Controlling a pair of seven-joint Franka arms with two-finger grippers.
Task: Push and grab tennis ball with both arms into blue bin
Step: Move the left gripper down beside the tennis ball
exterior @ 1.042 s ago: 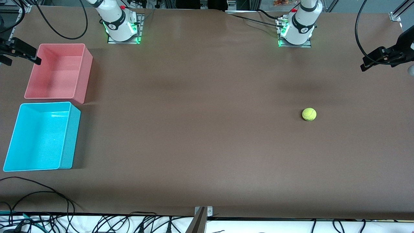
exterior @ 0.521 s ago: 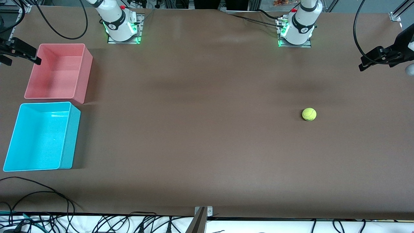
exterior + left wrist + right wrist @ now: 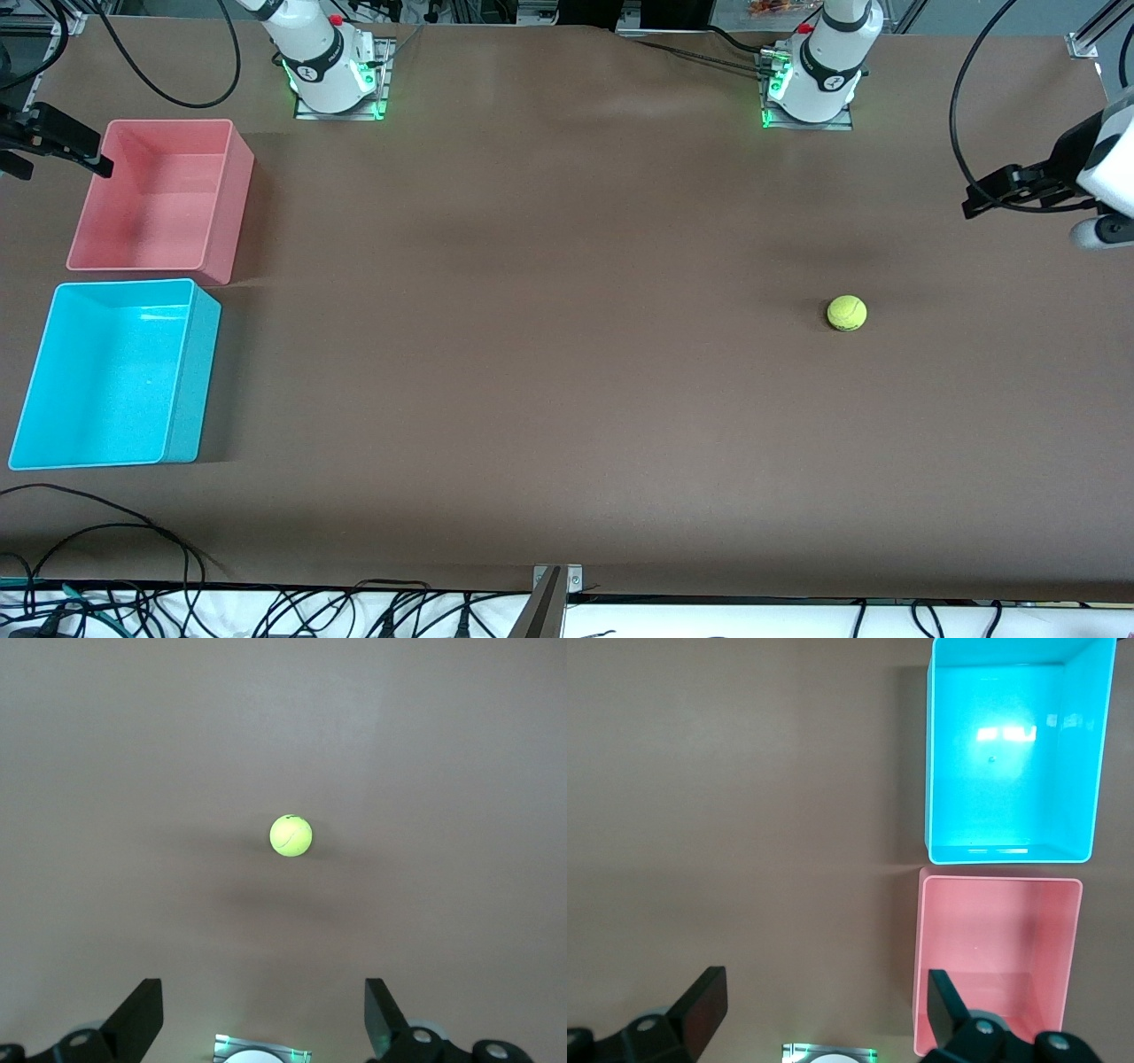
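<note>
White arm bases, green base lights, black cables, black hands.

Bare table between tennis ball and blue bin.

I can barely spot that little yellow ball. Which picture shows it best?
The left wrist view: the tennis ball sits large and central, its seam visible. The front view shows it tiny on the table; the right wrist view misses it.

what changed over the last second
The left gripper moved in from the table's edge toward the ball, now lower in the front view; open, holding nothing. The ball, blue bin, pink bin and right gripper, waiting by the pink bin, stayed put.
</note>
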